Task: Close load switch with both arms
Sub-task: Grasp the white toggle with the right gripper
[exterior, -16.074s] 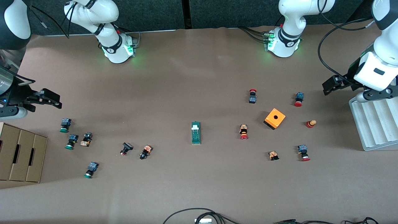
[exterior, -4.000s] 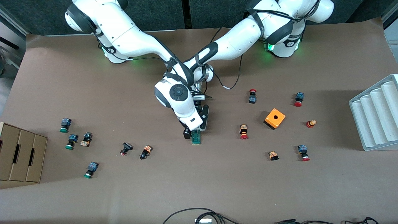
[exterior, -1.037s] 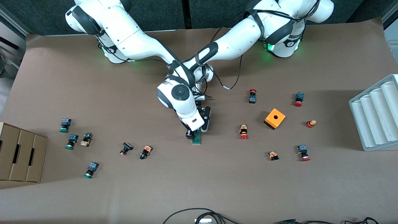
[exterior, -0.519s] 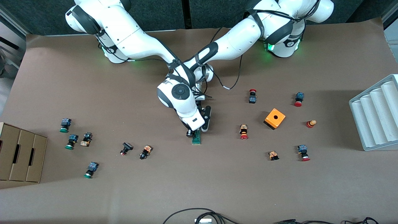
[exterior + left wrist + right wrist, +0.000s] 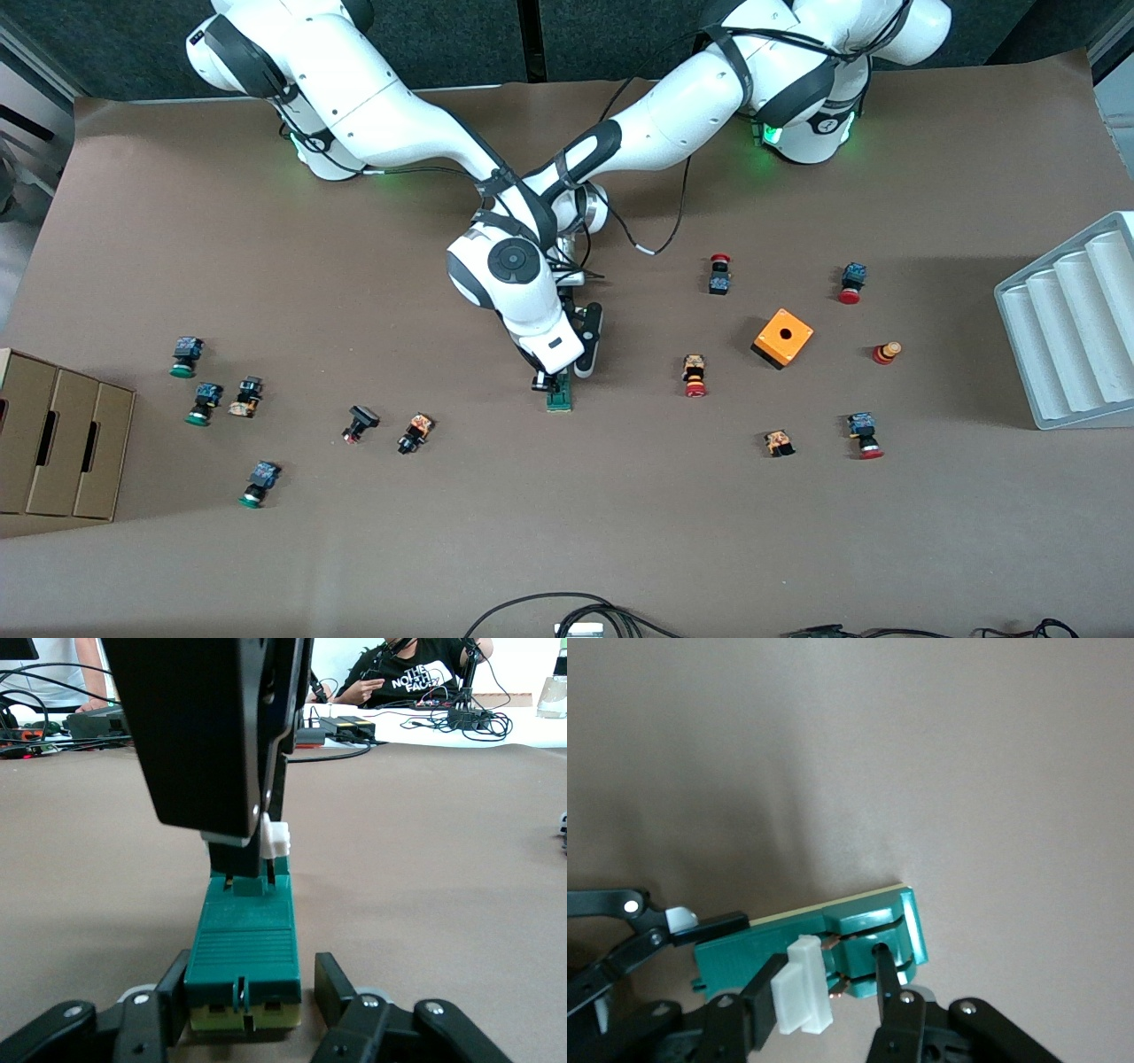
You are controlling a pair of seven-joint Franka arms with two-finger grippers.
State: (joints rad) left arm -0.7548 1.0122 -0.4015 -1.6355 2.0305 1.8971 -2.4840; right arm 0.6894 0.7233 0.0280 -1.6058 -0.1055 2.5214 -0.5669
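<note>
The green load switch (image 5: 559, 400) lies mid-table, its farther part hidden under both hands. My left gripper (image 5: 252, 992) straddles one end of the load switch (image 5: 241, 943), part open; one of its fingers (image 5: 586, 346) shows beside the right hand. My right gripper (image 5: 828, 979) reaches down over the load switch (image 5: 744, 952). One pad presses the white sliding piece (image 5: 802, 992). The other finger stands at the green clip end, with a gap to the white piece. In the left wrist view the white sliding piece (image 5: 277, 837) sticks out beside the right gripper's black body.
An orange cube (image 5: 783, 338) and red-capped push buttons (image 5: 695, 376) lie toward the left arm's end, green-capped push buttons (image 5: 197, 403) toward the right arm's end. Cardboard boxes (image 5: 58, 447) and a white ribbed tray (image 5: 1067, 323) stand at the table's two ends.
The right gripper's fingers have drawn closer together around the white sliding piece. Both arms have come down to the load switch, which stays where it was.
</note>
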